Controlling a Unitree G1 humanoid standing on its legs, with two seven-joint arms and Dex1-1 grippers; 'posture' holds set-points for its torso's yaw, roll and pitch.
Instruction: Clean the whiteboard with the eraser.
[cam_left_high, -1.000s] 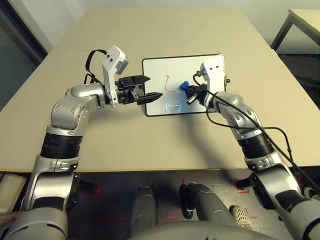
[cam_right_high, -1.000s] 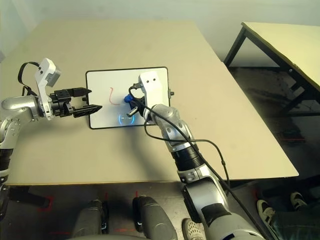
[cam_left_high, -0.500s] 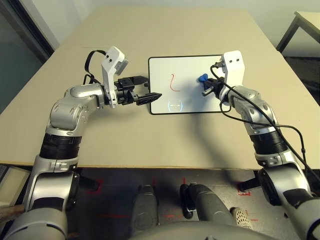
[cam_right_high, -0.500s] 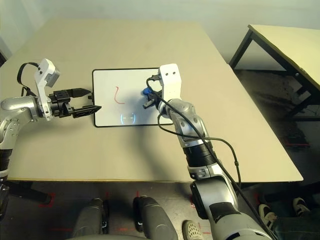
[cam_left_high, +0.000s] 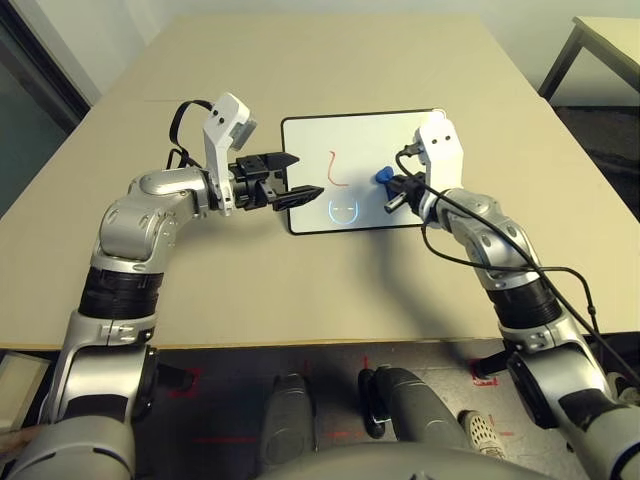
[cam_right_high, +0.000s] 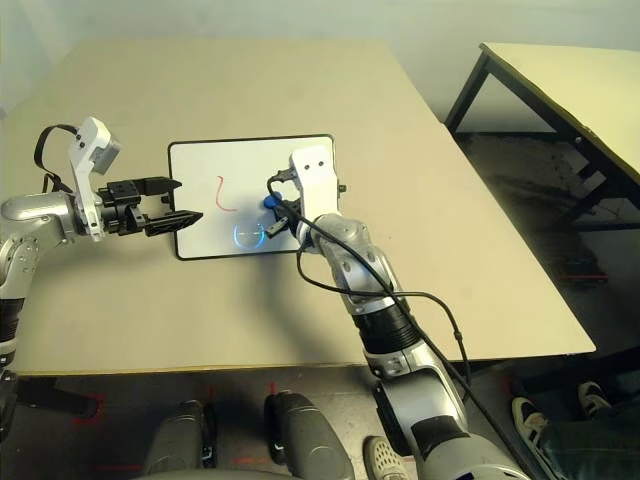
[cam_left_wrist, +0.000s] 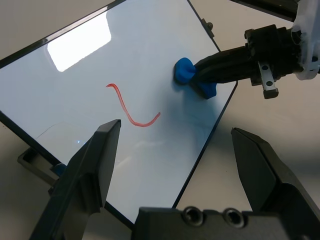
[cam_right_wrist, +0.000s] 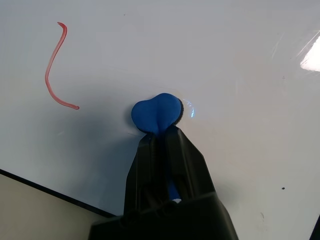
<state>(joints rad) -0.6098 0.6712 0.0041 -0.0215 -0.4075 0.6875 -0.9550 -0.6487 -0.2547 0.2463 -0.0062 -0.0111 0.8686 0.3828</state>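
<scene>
Wiping well means pressing the eraser (cam_right_wrist: 156, 112) flat and sliding it across the whiteboard (cam_left_high: 400, 128) to the red squiggle (cam_left_high: 335, 170) by its left edge. The right gripper (cam_right_wrist: 162, 131) pinches the eraser mid-board. The left gripper (cam_left_high: 290, 178), spread wide, straddles that edge.

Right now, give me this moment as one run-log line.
right tool: shut on eraser | eraser: pressed on whiteboard | red squiggle: not erased | left tool: open at board's left edge
</scene>
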